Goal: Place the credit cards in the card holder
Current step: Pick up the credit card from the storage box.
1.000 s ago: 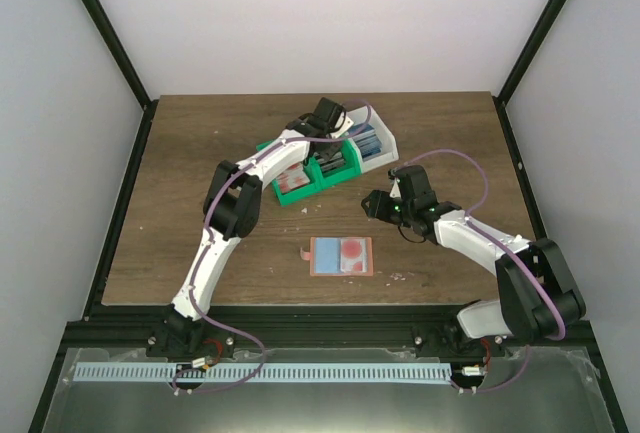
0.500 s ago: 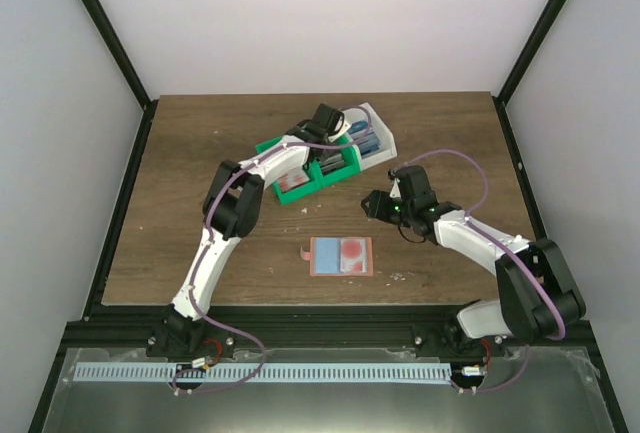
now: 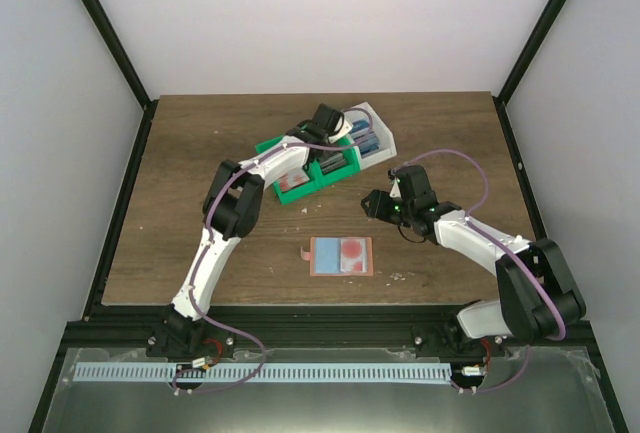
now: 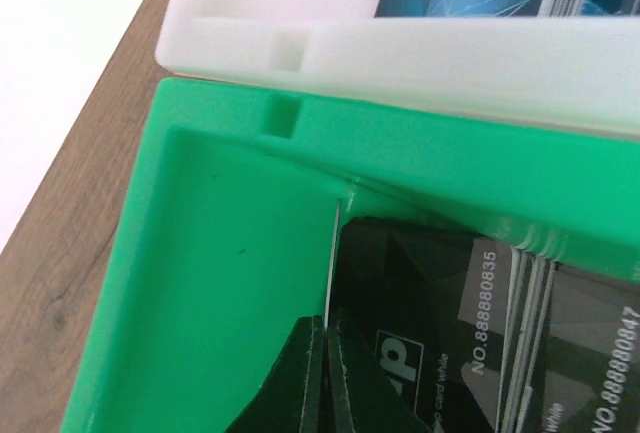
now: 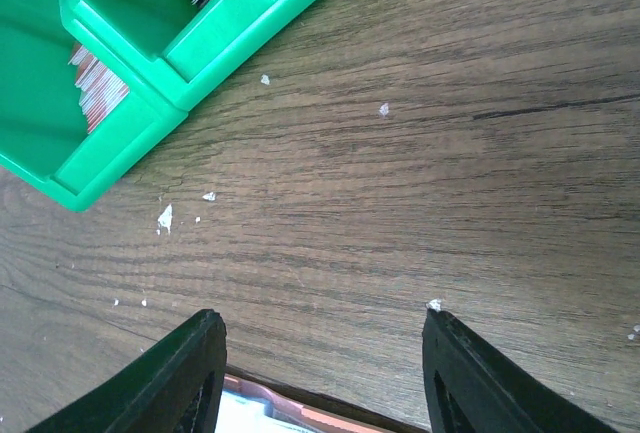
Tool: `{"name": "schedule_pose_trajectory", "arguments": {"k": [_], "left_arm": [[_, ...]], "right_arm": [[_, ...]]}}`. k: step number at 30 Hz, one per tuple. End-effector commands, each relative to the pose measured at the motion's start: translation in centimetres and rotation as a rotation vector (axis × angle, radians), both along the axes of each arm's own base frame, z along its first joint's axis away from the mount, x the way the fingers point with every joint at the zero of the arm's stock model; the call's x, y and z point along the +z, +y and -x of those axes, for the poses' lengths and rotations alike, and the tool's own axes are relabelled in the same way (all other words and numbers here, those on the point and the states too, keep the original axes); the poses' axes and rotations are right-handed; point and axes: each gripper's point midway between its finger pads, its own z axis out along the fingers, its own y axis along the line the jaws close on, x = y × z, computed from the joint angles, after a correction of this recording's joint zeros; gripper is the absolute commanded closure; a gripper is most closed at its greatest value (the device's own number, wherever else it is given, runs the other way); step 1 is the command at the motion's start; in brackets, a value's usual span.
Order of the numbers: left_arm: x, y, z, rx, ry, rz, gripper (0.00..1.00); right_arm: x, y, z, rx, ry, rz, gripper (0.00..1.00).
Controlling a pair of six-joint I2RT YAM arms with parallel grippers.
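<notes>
Toward the far half of the table [image 3: 190,183], seen from above, the green bin [image 3: 287,199] abuts a white bin [image 3: 388,139], with bare wood on every side. The card holder [image 3: 342,255] lies open and flat, well nearer than the green bin. The long left arm dips its left gripper [image 3: 336,141] into the green bin. The left wrist view shows smooth moulded walls and fingers [image 4: 290,388] pinched tight on the upright edge of a glossy, numbered dark card [image 4: 420,303]. In the right wrist view, the right gripper [image 5: 320,323] hovers over grained wood beside the green bin's corner, spread wide and empty.
</notes>
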Motion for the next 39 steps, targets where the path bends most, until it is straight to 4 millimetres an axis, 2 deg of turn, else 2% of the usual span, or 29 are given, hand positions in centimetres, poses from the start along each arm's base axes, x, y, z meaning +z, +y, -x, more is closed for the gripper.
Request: {"name": "schedule_pose_trajectory", "arguments": {"k": [1,4,10,17,20,22,26,29,33,36,39], "left_arm": [[1.4,-0.2,0.3,-0.022,0.013,0.030,1.00],[3.2,-0.5,0.8,-0.038,0.020,0.066,1.00],[8.2,-1.1,2.4,-0.086,0.019,0.148,1.00],[14.8,-1.6,5.2,-0.129,0.007,0.283,1.00],[18.5,-2.0,7.1,-0.138,0.011,0.420,1.00],[21.2,-2.4,8.8,-0.139,0.042,0.569,1.00],[27.0,-3.8,13.8,-0.222,0.142,0.897,1.00],[30.1,-3.7,17.2,-0.234,0.229,1.080,1.00],[32.7,-3.4,22.1,-0.270,0.388,1.274,1.00],[34.2,-2.9,26.1,-0.335,0.506,1.406,1.00],[34.4,-2.5,29.1,-0.368,0.654,1.514,1.00]], "right_arm": [[0.9,-0.2,-0.2,-0.008,-0.027,-0.012,0.45],[1.3,-0.3,-0.3,-0.011,-0.037,-0.016,0.45],[3.1,-0.4,-0.2,-0.019,-0.074,-0.037,0.45],[6.9,0.2,0.5,0.014,-0.162,-0.119,0.44],[9.2,1.0,1.0,0.059,-0.223,-0.181,0.42],[10.9,1.5,1.4,0.084,-0.266,-0.235,0.41],[15.2,3.0,2.4,0.164,-0.358,-0.383,0.37],[18.4,3.9,2.9,0.216,-0.417,-0.477,0.34],[22.9,4.7,3.6,0.288,-0.498,-0.573,0.30],[26.2,5.2,5.0,0.368,-0.554,-0.647,0.29],[28.1,5.5,6.3,0.425,-0.569,-0.710,0.29]]}}
